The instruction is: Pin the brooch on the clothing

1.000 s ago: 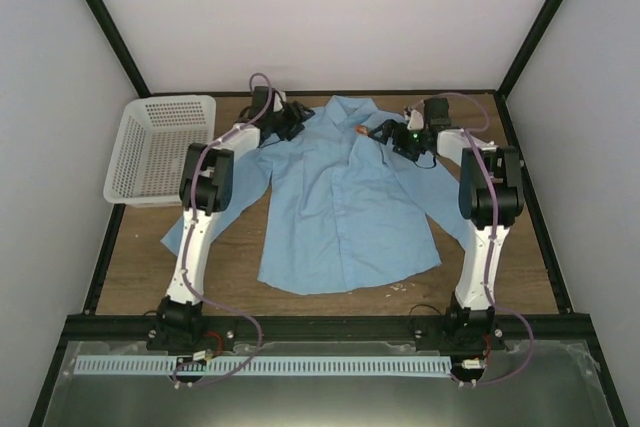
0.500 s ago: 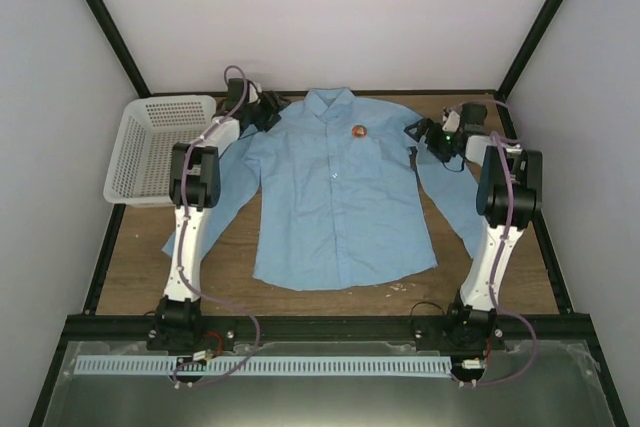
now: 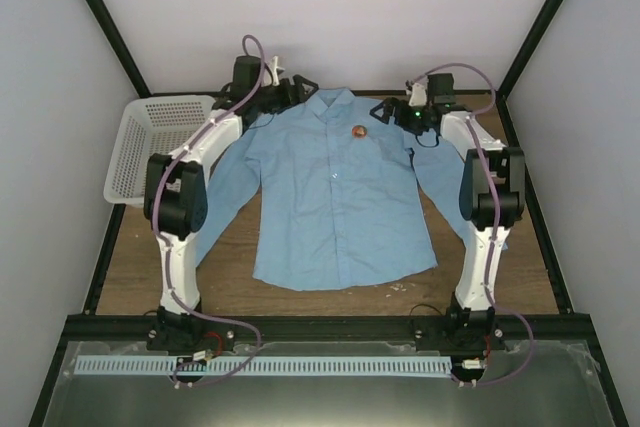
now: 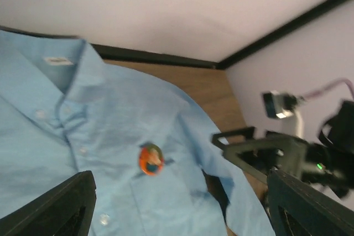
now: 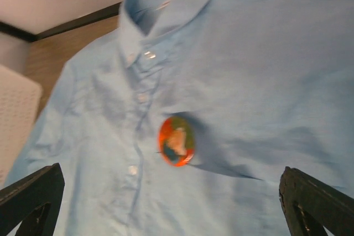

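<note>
Brooch [image 5: 176, 141] on upper chest of shirt [image 3: 340, 197]; pin hidden. Left gripper [image 4: 180, 194] and right gripper [image 5: 168, 192] spread wide, empty, above shirt. Fingers cut off by frame edges.

White arms [image 3: 178, 267], black joints [image 3: 177, 197], apparently purple cables [image 3: 250, 39].

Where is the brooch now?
In the top view, the round orange-red brooch sits on the light blue shirt, right of its buttons, below the collar.

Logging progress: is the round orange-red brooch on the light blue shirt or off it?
On: the round orange-red brooch sits on the light blue shirt, beside its buttons. Whether its pin pierces cloth cannot be told.
</note>
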{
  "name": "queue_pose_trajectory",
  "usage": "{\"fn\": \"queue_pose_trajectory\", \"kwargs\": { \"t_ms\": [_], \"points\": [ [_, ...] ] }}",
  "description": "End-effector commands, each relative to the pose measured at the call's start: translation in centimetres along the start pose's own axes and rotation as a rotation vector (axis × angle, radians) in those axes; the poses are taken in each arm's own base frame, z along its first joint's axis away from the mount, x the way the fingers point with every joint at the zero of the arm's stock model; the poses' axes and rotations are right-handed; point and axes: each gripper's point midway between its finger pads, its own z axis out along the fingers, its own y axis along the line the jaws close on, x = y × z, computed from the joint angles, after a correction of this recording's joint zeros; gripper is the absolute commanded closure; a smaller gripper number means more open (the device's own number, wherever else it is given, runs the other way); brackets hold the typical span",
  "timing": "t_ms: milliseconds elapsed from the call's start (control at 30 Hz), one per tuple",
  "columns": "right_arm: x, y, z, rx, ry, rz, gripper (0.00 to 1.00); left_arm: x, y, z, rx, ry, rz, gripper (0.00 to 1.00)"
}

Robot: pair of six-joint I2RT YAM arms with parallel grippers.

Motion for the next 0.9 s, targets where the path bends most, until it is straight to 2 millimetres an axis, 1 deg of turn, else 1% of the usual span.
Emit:
{"fn": "queue_pose_trajectory", "kwargs": {
  "t_ms": [0,67,100,133,167,200,233,267,333,400,467,567,633,667,700,800,833,867],
  "points": [
    [0.8,2.5,2.1,-0.19,0.06,0.048,0.0,6.0,1.7,0.9,-0.03,0.103,-0.006,0.14],
    [0.7,1.8,3.4,-0.192,0.066,0.055,0.0,8.7,1.8,0.9,-0.033,0.148,-0.036,0.15],
    [0.2,1.5,3.9,-0.182,0.059,0.048,0.0,10.1,1.7,0.8,-0.033,0.167,-0.032,0.15],
    [0.1,0.8,4.5,-0.165,0.063,0.045,0.0,11.3,1.7,0.5,-0.046,0.182,-0.027,0.15],
    [0.3,-0.3,5.4,-0.133,0.07,0.043,0.0,12.8,2.0,0.3,-0.066,0.2,-0.024,0.15],
    [0.3,-1.0,5.8,-0.108,0.076,0.04,0.0,14.1,2.2,-0.1,-0.077,0.212,-0.019,0.15],
    [0.4,-2.0,6.2,-0.073,0.08,0.035,0.0,16.0,3.0,-0.6,-0.098,0.24,-0.027,0.15],
    [0.7,-3.2,6.4,-0.026,0.091,0.041,0.0,17.4,3.7,-1.1,-0.118,0.259,-0.036,0.15],
    [1.6,-5.8,6.3,0.075,0.111,0.064,0.0,19.6,5.2,-2.4,-0.161,0.272,-0.053,0.15],
    [2.9,-8.0,5.8,0.156,0.124,0.078,0.0,21.6,6.3,-3.7,-0.186,0.288,-0.08,0.15],
    [4.1,-9.4,5.3,0.195,0.137,0.087,0.0,23.2,6.8,-4.8,-0.196,0.288,-0.108,0.15],
    [4.9,-10.7,4.8,0.238,0.152,0.076,0.0,24.8,7.9,-6.1,-0.224,0.278,-0.114,0.15],
    [4.5,-10.5,4.5,0.251,0.161,0.056,0.0,25.7,8.5,-6.7,-0.252,0.297,-0.115,0.15],
    [4.2,-10.2,4.2,0.258,0.161,0.047,0.0,26.0,8.5,-6.9,-0.253,0.308,-0.115,0.15],
    [3.8,-9.5,3.9,0.252,0.154,0.036,0.0,26.0,8.1,-7.1,-0.242,0.312,-0.109,0.15],
    [2.5,-6.4,2.5,0.227,0.119,-0.006,0.0,25.1,6.3,-7.8,-0.202,0.298,-0.081,0.15],
    [1.8,-4.7,1.6,0.213,0.098,-0.028,0.0,24.6,5.4,-8.1,-0.183,0.29,-0.068,0.15],
    [1.8,-3.3,1.0,0.198,0.092,-0.039,0.0,24.0,4.5,-8.4,-0.164,0.278,-0.052,0.14]
  ]
}}
